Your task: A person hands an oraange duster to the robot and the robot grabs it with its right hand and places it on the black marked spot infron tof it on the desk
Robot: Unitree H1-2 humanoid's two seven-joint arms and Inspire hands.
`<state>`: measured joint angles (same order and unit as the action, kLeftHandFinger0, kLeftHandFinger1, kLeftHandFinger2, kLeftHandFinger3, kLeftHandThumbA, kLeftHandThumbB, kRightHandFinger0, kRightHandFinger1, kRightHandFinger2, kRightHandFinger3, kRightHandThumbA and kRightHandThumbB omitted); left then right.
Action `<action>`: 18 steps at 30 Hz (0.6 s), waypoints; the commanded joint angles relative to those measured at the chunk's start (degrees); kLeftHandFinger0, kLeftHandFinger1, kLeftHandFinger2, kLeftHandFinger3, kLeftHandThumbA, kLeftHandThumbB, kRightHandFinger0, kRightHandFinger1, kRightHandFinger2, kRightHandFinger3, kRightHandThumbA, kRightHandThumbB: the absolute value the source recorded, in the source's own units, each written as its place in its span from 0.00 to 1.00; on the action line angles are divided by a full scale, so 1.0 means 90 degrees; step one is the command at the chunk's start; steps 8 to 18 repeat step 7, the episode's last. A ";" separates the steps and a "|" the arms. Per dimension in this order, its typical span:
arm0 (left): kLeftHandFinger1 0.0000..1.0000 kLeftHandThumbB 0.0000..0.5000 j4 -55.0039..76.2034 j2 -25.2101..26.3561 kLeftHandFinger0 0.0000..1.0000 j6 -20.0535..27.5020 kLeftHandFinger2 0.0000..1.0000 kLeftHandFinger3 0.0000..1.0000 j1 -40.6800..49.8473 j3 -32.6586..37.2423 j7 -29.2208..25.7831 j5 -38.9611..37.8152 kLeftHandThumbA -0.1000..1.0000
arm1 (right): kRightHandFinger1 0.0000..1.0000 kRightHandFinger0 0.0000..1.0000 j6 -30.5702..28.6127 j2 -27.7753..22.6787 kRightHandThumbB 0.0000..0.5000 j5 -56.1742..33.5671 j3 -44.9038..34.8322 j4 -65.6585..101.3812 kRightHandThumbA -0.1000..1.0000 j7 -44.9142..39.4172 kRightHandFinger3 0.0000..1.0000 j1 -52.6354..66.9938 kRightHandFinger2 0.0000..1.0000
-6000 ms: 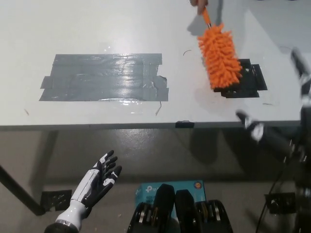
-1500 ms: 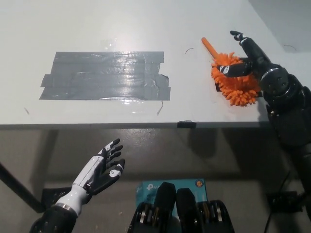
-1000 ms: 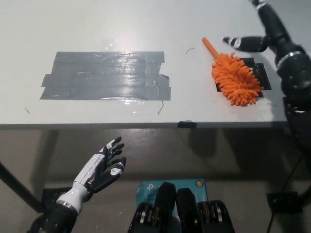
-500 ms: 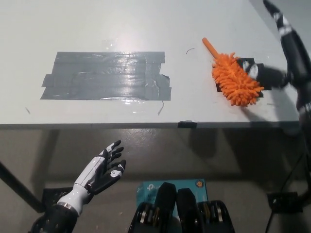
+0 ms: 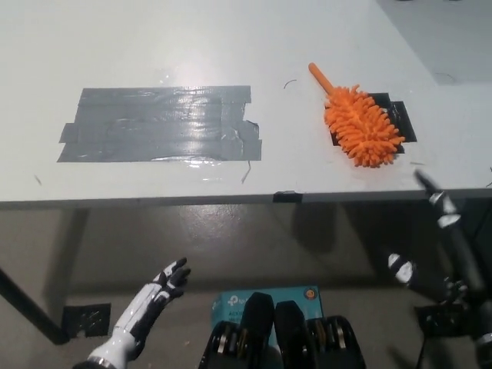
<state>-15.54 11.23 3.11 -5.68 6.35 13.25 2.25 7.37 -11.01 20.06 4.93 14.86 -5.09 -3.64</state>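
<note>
The orange duster lies on the black marked spot at the right side of the white desk, its short handle pointing up-left. Nothing holds it. My black right hand hangs below the desk's front edge at the lower right, open, with its fingers spread. At the lower left, below the desk, my white left hand rests open and holds nothing.
A large patch of grey tape covers the desk's left-middle. A small black mark sits on the desk's front edge. A teal box lies on the floor below.
My right hand has dropped from the desk top to below its front edge. The duster stays on the black spot. The left hand has sunk lower.
</note>
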 commanded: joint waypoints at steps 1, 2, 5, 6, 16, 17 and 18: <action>1.00 0.28 0.0167 -0.0126 1.00 0.0528 1.00 1.00 0.0098 -0.0175 -0.0237 -0.0091 1.00 | 1.00 1.00 -0.1238 0.0129 0.55 -0.0102 0.0245 -0.1382 0.78 0.0286 1.00 -0.0245 1.00; 1.00 0.28 0.0177 -0.0123 1.00 0.0526 1.00 1.00 0.0099 -0.0193 -0.0238 -0.0094 1.00 | 1.00 1.00 -0.1258 0.0127 0.55 -0.0072 0.0266 -0.1446 0.78 0.0274 1.00 -0.0267 1.00; 1.00 0.32 0.0146 -0.0192 1.00 0.0604 1.00 1.00 0.0049 -0.0244 -0.0336 -0.0044 1.00 | 1.00 1.00 -0.1344 0.0029 0.56 -0.0199 0.0248 -0.1742 0.76 0.0137 1.00 -0.0330 1.00; 1.00 0.32 0.0133 -0.0203 1.00 0.0620 1.00 1.00 0.0048 -0.0248 -0.0347 -0.0032 1.00 | 1.00 1.00 -0.1370 0.0021 0.56 -0.0209 0.0242 -0.1774 0.76 0.0142 1.00 -0.0332 1.00; 1.00 0.32 0.0133 -0.0203 1.00 0.0620 1.00 1.00 0.0048 -0.0248 -0.0347 -0.0032 1.00 | 1.00 1.00 -0.1370 0.0021 0.56 -0.0209 0.0242 -0.1774 0.76 0.0142 1.00 -0.0332 1.00; 1.00 0.32 0.0133 -0.0203 1.00 0.0620 1.00 1.00 0.0048 -0.0248 -0.0347 -0.0032 1.00 | 1.00 1.00 -0.1370 0.0021 0.56 -0.0209 0.0242 -0.1774 0.76 0.0142 1.00 -0.0332 1.00; 1.00 0.32 0.0133 -0.0203 1.00 0.0620 1.00 1.00 0.0048 -0.0248 -0.0347 -0.0032 1.00 | 1.00 1.00 -0.1370 0.0021 0.56 -0.0209 0.0242 -0.1774 0.76 0.0142 1.00 -0.0332 1.00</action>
